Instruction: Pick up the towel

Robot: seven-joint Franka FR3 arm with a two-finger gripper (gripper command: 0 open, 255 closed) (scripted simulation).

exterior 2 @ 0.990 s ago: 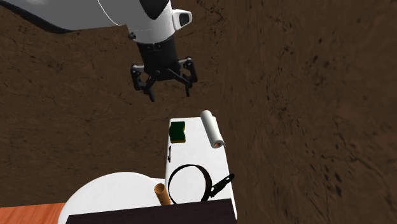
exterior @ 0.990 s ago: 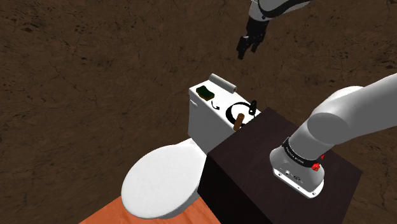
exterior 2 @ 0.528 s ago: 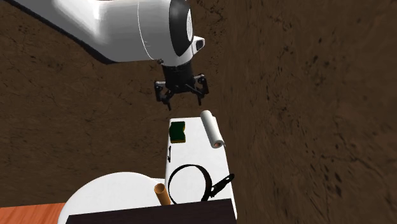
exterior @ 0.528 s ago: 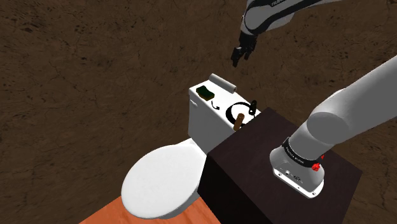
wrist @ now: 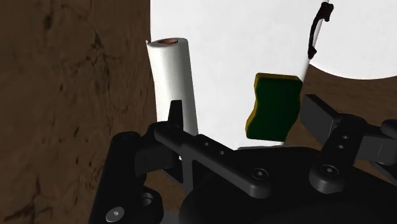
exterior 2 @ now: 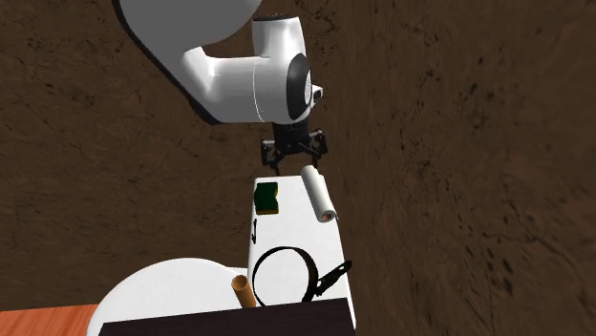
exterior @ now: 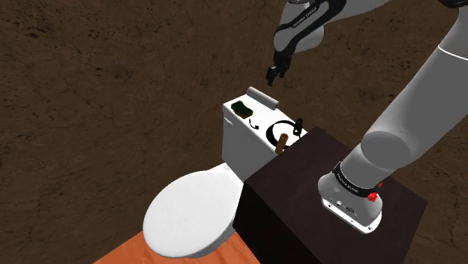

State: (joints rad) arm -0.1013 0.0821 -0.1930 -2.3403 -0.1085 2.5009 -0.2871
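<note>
Your end effector hangs spread above the rolled white towel at the edge of the toilet tank — descend off-centre and you may roll it off, or catch the green sponge.

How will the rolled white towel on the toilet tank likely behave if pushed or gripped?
The towel is a cylinder lying on its side near the tank edge, so a push may roll it off. Its brownish core suggests a wound roll, probably light and slightly squashy.
</note>
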